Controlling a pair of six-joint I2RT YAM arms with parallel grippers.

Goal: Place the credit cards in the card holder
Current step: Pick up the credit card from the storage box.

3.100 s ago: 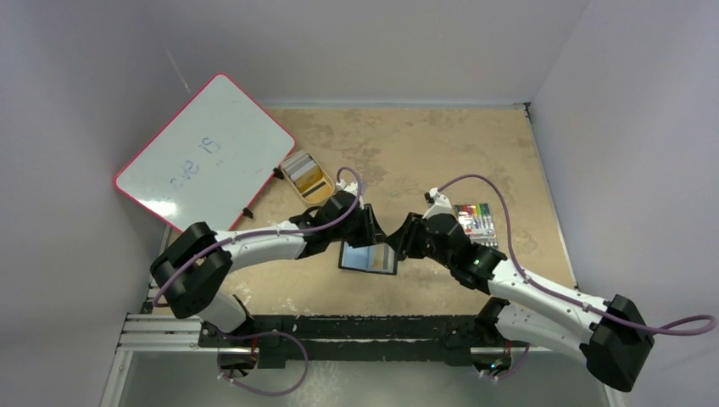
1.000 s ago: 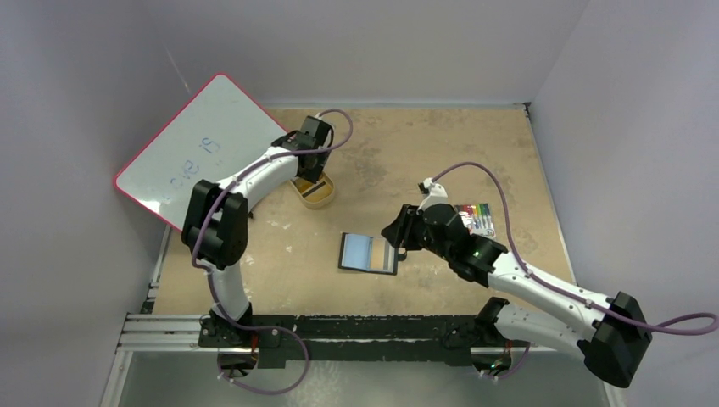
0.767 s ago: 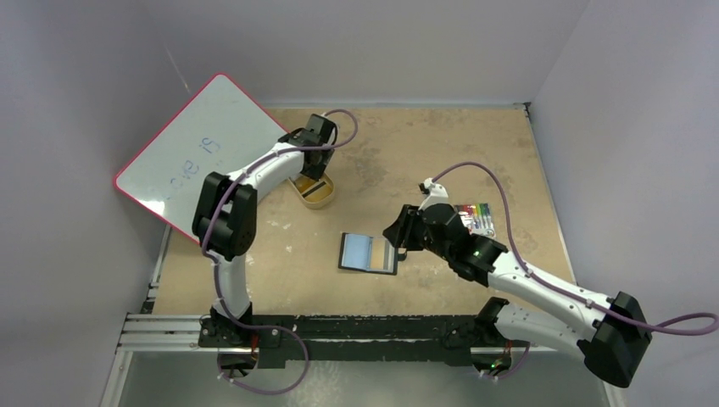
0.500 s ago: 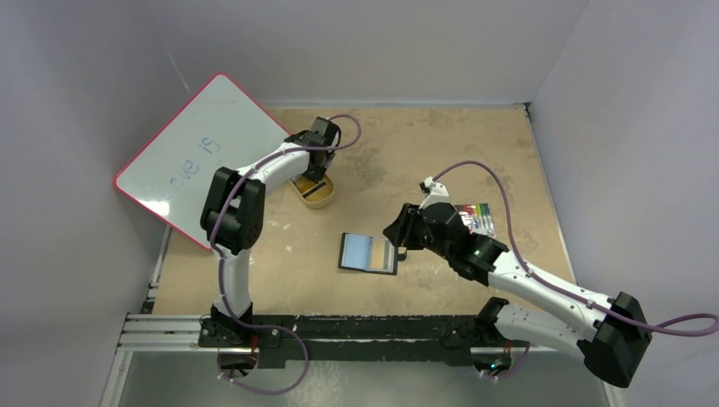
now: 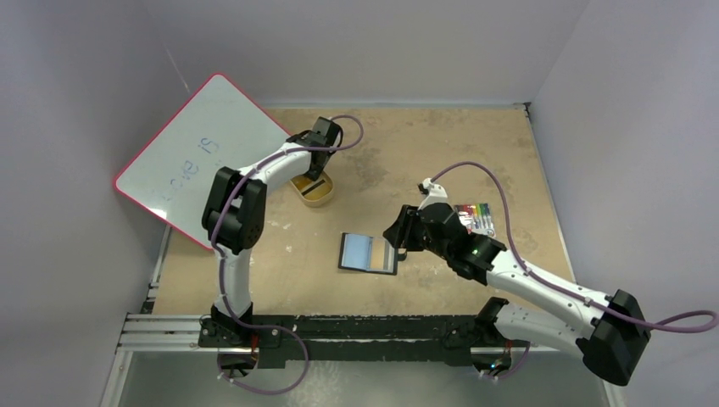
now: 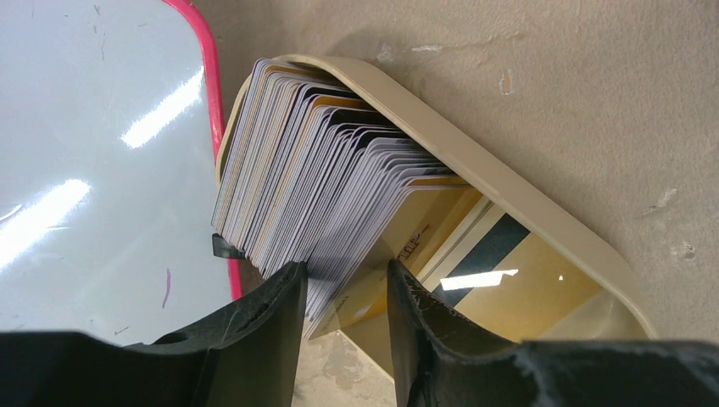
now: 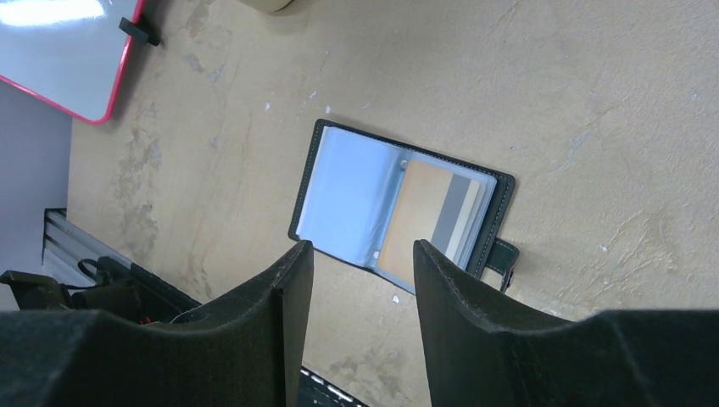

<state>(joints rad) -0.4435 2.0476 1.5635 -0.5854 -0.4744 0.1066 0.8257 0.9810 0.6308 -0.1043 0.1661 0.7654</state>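
Note:
The credit cards (image 6: pixel 322 178) stand fanned in a gold oval tin (image 6: pixel 509 191). One gold card with a black stripe (image 6: pixel 500 271) lies flat at the tin's bottom. My left gripper (image 6: pixel 346 292) is open, its fingertips either side of the stack's lower corner; it sits over the tin (image 5: pixel 318 197) in the top view (image 5: pixel 315 176). The card holder (image 7: pixel 398 216) lies open on the table, blue lining up, with a gold card (image 7: pixel 428 216) in its right pocket and its snap tab (image 7: pixel 506 257) sticking out. My right gripper (image 7: pixel 363 259) is open and empty, just above the holder's right edge (image 5: pixel 369 253).
A white board with a pink rim (image 5: pixel 199 157) leans at the back left, right beside the tin. A small multicoloured striped item (image 5: pixel 476 216) lies behind my right arm. The metal rail (image 5: pixel 339 331) runs along the near table edge.
My left arm has swung from the card holder back to the tin and edged slightly further over it in the last second. My right gripper has stayed about where it was over the holder.

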